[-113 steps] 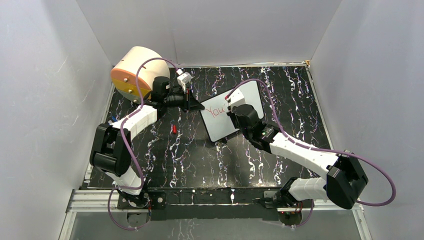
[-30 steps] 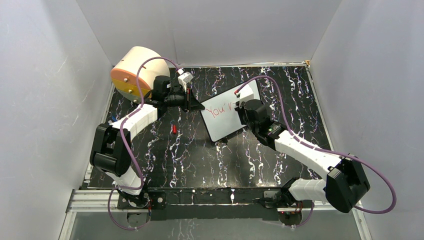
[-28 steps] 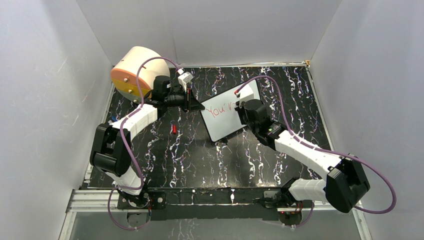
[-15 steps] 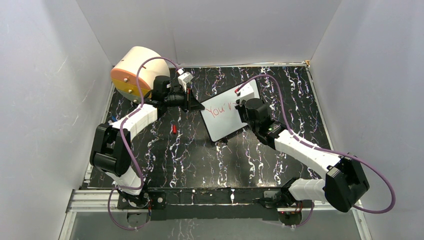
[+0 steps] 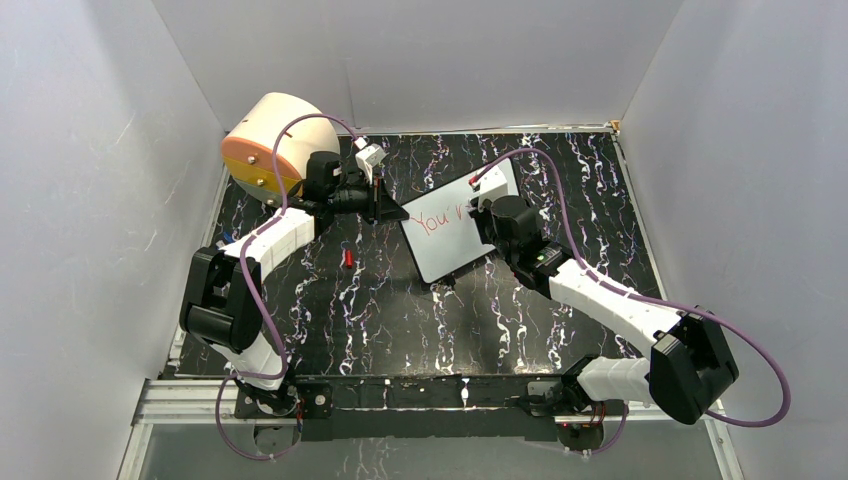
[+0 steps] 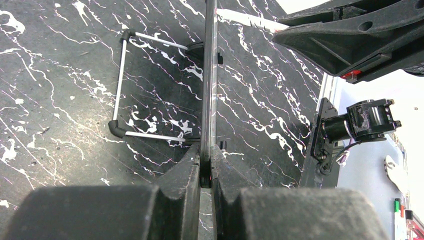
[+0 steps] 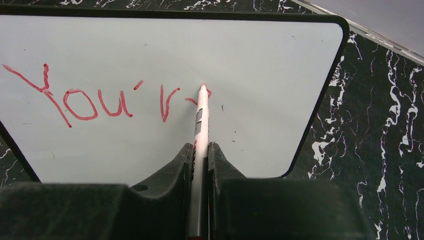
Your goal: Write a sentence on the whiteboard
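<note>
At far left, a beige drum (image 5: 268,145) is seen lying on its side on the black marbled table (image 5: 400,320). A small red item (image 5: 347,258), possibly a cap, is seen nearby. The left gripper (image 6: 206,167) is pressed tight on the left edge of the whiteboard (image 7: 250,55), which is propped on a wire stand (image 6: 120,85) mid-table. "You'r" is made out in the sentence (image 7: 95,100). A marker (image 7: 201,107) is pinched by the right gripper (image 7: 200,150), tip touching the board.
</note>
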`<state>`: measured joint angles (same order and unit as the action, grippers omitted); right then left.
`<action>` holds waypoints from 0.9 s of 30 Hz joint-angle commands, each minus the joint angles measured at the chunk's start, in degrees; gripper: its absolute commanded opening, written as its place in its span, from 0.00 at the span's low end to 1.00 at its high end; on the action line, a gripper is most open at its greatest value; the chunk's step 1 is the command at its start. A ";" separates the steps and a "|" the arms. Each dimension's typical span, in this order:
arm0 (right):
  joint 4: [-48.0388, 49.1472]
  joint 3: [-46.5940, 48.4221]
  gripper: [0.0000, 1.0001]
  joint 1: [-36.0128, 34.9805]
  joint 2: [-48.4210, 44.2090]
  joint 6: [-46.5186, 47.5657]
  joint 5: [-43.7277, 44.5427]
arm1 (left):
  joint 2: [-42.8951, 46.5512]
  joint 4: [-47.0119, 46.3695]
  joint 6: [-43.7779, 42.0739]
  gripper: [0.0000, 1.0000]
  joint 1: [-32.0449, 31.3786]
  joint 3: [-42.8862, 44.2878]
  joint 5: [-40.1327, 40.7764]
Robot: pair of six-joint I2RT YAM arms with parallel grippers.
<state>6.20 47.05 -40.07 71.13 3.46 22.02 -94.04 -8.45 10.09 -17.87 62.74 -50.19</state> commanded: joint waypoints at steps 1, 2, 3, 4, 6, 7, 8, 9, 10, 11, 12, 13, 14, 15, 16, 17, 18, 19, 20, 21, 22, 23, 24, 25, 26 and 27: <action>3.20 2.48 0.00 0.17 0.19 0.69 -2.55 | 0.00 2.91 -2.79 0.00 -0.15 1.18 1.23; 2.95 2.56 0.00 0.17 0.09 0.70 -2.79 | -0.07 2.99 -2.79 0.00 -0.16 1.22 1.24; 2.64 2.58 0.00 0.17 0.05 0.67 -2.95 | -0.01 3.00 -2.73 0.00 -0.15 1.23 1.35; 2.29 2.54 0.00 0.10 0.05 0.66 -3.33 | 0.00 3.00 -2.71 0.00 -0.15 1.24 1.48; 1.44 2.54 0.00 0.16 0.01 0.50 -4.27 | 0.00 3.00 -2.70 0.00 -0.16 1.31 1.51; 0.99 2.50 0.00 0.17 -0.02 0.39 -4.79 | 0.00 2.98 -2.70 0.00 -0.15 1.33 1.53; 0.55 2.48 0.00 0.17 -0.10 0.28 -5.21 | 0.00 2.95 -2.62 0.00 -0.19 1.28 1.55; 0.00 2.46 0.00 0.13 -0.13 0.11 -5.35 | -0.07 2.99 -2.62 0.00 -0.16 1.25 1.63; -0.52 2.47 0.00 0.17 -0.16 0.04 -5.41 | -0.09 3.00 -2.54 0.00 -0.15 1.39 1.74; -1.02 2.44 0.00 0.14 -0.23 0.02 -5.60 | -0.09 3.02 -2.53 0.00 -0.15 1.36 1.76; -1.47 2.39 0.00 0.03 -0.21 -0.08 -5.82 | -0.09 3.00 -2.53 0.00 -0.16 1.45 1.79; -2.15 2.36 0.00 0.03 -0.34 -0.14 -5.87 | -0.03 3.00 -2.53 0.00 -0.17 1.48 1.77; -2.68 2.36 0.00 0.03 -0.30 -0.20 -5.87 | 0.00 2.95 -2.53 0.00 -0.17 1.43 1.83; -3.09 2.27 0.00 0.06 -0.33 -0.15 -5.83 | -0.05 3.00 -2.53 0.00 -0.16 1.44 1.86; -3.52 2.20 0.00 0.08 -0.36 -0.18 -5.77 | -0.01 3.00 -2.53 0.00 -0.17 1.50 1.90; -3.84 2.11 0.00 0.08 -0.43 -0.21 -5.89 | 0.00 3.00 -2.53 0.00 -0.16 1.52 1.90; -4.10 1.97 0.00 0.01 -0.46 -0.34 -6.00 | -0.12 3.00 -2.53 0.00 -0.15 1.52 1.86; -4.41 1.81 0.00 0.01 -0.55 -0.42 -6.14 | -0.10 3.04 -2.46 0.00 -0.15 1.56 1.86; -4.69 1.70 0.00 0.00 -0.63 -0.50 -6.36 | -0.14 3.08 -2.44 0.00 -0.15 1.64 1.95; -4.90 1.62 0.00 0.06 -0.68 -0.62 -6.39 | -0.17 3.09 -2.44 0.00 -0.15 1.64 1.90; -4.84 1.38 0.00 0.03 -0.71 -0.65 -6.15 | -0.23 3.09 -2.44 0.00 -0.20 1.72 1.86; -4.72 1.16 0.00 0.08 -0.73 -0.59 -5.72 | -0.26 3.09 -2.44 0.00 -0.16 1.77 1.78; -4.70 1.05 0.00 0.08 -0.70 -0.57 -4.86 | -0.34 3.16 -2.46 0.00 -0.17 1.84 1.71; -4.61 0.89 0.00 0.04 -0.55 -0.49 -4.09 | -0.35 3.24 -2.49 0.00 -0.15 1.78 1.68; -4.46 0.79 0.00 0.06 -0.49 -0.49 -3.64 | -0.35 3.33 -2.52 0.00 -0.15 1.77 1.68; -4.23 0.62 0.00 0.08 -0.42 -0.44 -3.04 | -0.28 3.39 -2.61 0.00 -0.17 1.73 1.73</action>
<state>1.37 47.24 -40.10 71.07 3.27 17.65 -94.21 -7.51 10.09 -17.87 63.46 -49.93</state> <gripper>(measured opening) 0.206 0.070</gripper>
